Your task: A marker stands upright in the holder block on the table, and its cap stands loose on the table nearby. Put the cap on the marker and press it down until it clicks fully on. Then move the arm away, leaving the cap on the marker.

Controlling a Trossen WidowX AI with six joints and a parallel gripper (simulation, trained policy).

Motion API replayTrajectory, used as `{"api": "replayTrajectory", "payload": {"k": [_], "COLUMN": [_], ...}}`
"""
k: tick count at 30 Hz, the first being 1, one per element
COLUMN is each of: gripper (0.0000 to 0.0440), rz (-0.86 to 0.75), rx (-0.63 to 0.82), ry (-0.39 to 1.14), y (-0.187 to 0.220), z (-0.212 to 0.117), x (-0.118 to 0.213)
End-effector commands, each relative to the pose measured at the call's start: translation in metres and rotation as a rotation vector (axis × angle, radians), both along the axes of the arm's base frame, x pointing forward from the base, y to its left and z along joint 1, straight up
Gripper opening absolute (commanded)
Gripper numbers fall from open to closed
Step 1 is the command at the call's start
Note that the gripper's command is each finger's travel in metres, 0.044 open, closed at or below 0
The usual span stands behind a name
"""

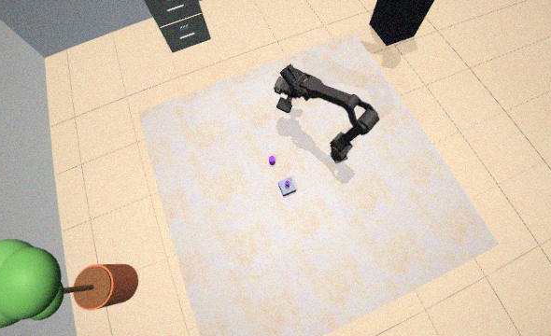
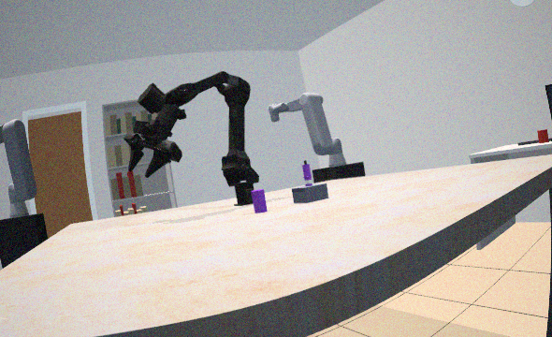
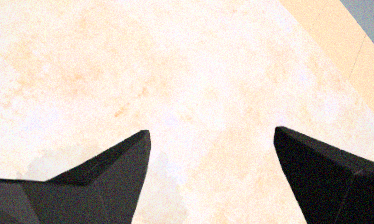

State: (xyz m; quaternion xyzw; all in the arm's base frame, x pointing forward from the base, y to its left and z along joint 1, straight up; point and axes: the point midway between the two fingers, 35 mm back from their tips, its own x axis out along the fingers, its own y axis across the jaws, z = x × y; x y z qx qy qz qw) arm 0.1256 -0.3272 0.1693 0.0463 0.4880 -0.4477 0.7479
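The purple marker [image 1: 287, 184] [image 2: 307, 172] stands upright in the holder block [image 1: 284, 190] [image 2: 310, 194], its dark tip bare at the top. The purple cap [image 1: 272, 161] [image 2: 259, 201] stands upright and loose on the table, a short way from the block. My gripper [image 2: 138, 172] [image 3: 212, 136] is open and empty, its fingers well apart and pointing down. It hangs high above the table, well away from the cap and the marker. Neither the cap nor the marker shows in the wrist view.
The table top [image 1: 238, 261] [image 2: 164, 271] carries the arm's base beyond the cap and block in the exterior view. The table's far edge crosses the upper right of the wrist view. Off the table are a potted tree [image 1: 126, 286], a drawer cabinet [image 1: 184, 30] and grey arms.
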Motion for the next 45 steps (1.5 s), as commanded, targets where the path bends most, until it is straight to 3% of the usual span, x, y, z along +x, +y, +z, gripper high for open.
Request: {"api": "replayTrajectory", "payload": {"k": [1, 45], "gripper": [0.0318, 0.0319], "rz": [-0.005, -0.060], "rx": [0.034, 0.291], "ry": [0.004, 0.004], "y": [0.001, 0.029], "z": [-0.004, -0.028], "x": [0.008, 0.087]}}
